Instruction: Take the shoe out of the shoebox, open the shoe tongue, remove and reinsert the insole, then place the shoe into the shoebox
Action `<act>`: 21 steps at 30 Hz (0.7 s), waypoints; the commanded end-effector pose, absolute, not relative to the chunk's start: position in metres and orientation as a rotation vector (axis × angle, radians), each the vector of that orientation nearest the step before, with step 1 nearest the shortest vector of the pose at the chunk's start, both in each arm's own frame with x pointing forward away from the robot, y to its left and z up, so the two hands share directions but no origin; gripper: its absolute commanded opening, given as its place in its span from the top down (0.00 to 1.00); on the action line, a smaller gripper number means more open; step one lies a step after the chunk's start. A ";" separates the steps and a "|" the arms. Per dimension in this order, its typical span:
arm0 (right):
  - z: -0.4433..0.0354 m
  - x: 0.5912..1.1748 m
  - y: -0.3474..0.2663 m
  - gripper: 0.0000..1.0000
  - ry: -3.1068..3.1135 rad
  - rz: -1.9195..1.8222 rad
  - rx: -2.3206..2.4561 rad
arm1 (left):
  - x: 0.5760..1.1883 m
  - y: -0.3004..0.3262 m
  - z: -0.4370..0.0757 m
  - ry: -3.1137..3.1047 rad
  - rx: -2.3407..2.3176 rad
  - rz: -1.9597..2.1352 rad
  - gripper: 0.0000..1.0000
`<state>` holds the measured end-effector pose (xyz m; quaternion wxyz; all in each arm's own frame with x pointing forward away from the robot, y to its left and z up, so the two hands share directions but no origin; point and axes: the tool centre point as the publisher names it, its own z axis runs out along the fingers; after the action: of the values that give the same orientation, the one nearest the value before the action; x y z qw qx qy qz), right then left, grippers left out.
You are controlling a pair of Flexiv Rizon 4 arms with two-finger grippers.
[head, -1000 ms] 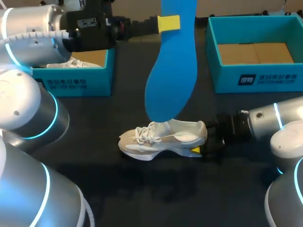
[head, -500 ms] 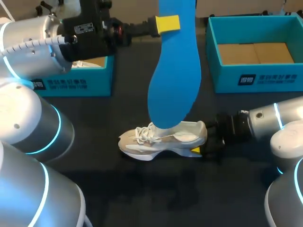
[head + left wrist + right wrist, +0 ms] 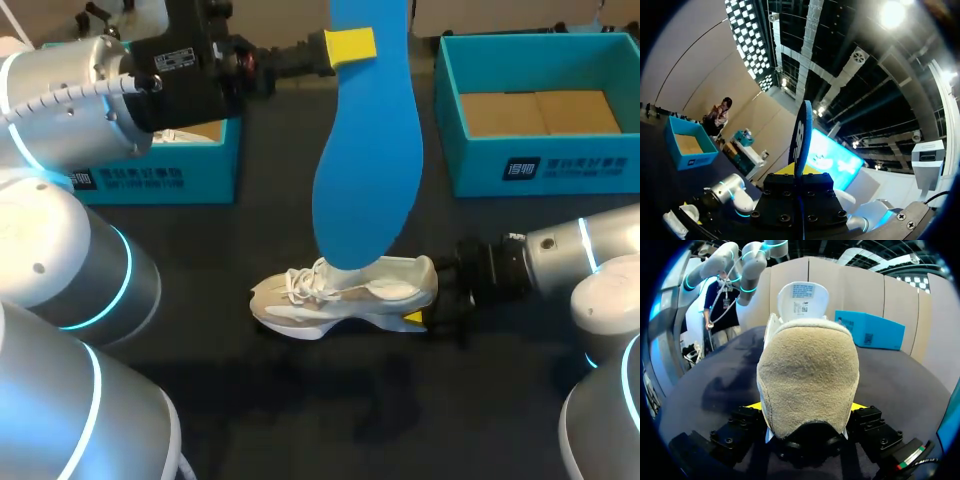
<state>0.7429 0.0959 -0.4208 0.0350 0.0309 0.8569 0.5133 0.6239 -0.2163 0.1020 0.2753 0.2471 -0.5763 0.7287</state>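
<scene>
A long blue insole [image 3: 368, 150] hangs upright over the table, its lower end high above the white and beige shoe [image 3: 345, 295]. My left gripper [image 3: 350, 46] is shut on the insole's upper part; in the left wrist view the insole [image 3: 802, 132] stands edge-on between the fingers of the left gripper [image 3: 801, 172]. The shoe stands on its sole on the dark table. My right gripper [image 3: 432, 312] is shut on its heel. In the right wrist view the beige heel [image 3: 807, 375] fills the space between the yellow tips of the right gripper [image 3: 806, 410], with the tongue [image 3: 802, 299] standing up beyond.
A teal shoebox [image 3: 540, 165] with a bare cardboard floor stands at the back right. A second teal shoebox [image 3: 170, 175] at the back left holds another white shoe and lies partly under my left arm.
My left arm has shifted a little, and the insole has swung slightly to the right at its lower end. The shoe and the right arm have stayed put.
</scene>
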 end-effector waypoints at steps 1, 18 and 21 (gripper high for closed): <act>-0.424 0.743 0.096 1.00 2.636 1.572 0.097 | 0.620 -0.226 0.086 -1.500 0.693 1.989 1.00; -0.424 0.743 0.096 1.00 2.636 1.572 0.097 | 0.607 -0.224 0.062 -1.451 0.725 1.883 1.00; -0.424 0.743 0.096 1.00 2.636 1.572 0.097 | 0.604 -0.225 0.061 -1.449 0.726 1.875 1.00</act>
<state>0.7429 0.0959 -0.4209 0.0350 0.0309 0.8569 0.5133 0.6141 -0.2301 0.0614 0.3278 0.2739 -0.5579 0.7115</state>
